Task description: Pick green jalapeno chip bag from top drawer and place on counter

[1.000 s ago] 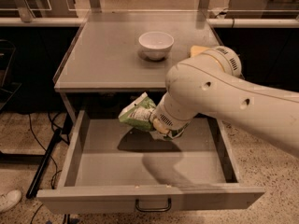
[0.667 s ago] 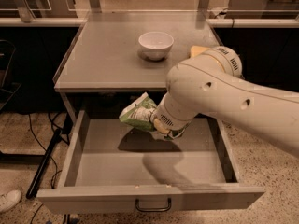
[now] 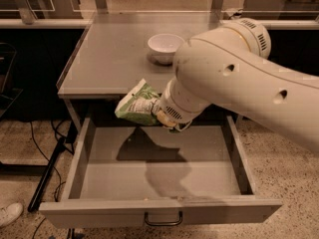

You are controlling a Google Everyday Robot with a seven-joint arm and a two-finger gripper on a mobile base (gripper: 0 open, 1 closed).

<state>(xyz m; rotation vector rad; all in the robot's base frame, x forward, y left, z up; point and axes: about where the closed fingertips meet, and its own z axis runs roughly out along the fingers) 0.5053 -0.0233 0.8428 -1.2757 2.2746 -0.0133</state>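
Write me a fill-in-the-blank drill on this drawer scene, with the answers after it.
1. The wide grey metal top drawer stands ____.
2. The gripper, over the back of that drawer, holds the crinkled green jalapeno chip bag up in the ____, resting on nothing.
3. The round white bowl stands on the flat grey ____.
Missing words: open; air; counter.
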